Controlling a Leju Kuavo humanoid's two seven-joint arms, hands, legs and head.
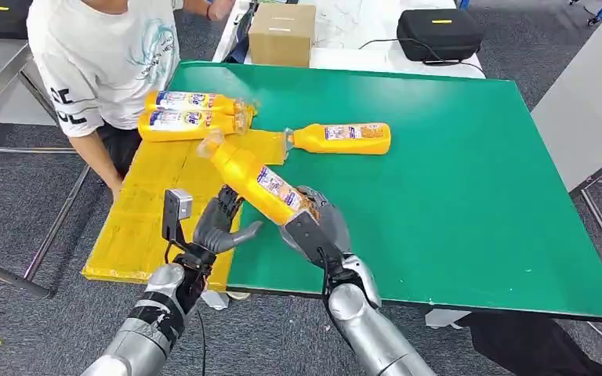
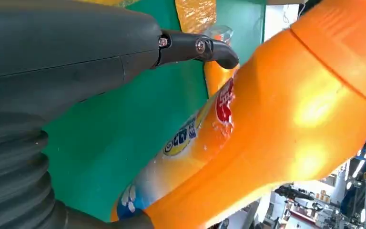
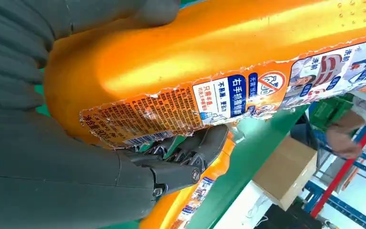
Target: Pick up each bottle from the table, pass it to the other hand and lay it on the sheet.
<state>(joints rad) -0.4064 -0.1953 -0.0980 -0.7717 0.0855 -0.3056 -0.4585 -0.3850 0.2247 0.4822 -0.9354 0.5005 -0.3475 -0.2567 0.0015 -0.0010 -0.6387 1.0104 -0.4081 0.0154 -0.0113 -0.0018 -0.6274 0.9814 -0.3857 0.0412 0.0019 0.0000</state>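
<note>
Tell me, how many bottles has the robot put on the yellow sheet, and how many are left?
Done: two orange plastic bottles lie on the yellow sheet. In hand: the right hand holds a third orange bottle by its base, tilted toward the open left hand, so the pass isn't made yet. Left: one more orange bottle lies on the green table.

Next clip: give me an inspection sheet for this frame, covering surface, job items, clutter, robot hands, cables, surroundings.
Surface: green table, yellow sheet over its left end.
Job items: two bottles lying on the sheet; one bottle on the green; held bottle tilted in the air.
Clutter: nothing seen.
Robot hands: right robot hand grips the held bottle's base; left robot hand open beside it.
Cables: cable on the far white table.
Surroundings: person, cardboard box, black case.
</note>
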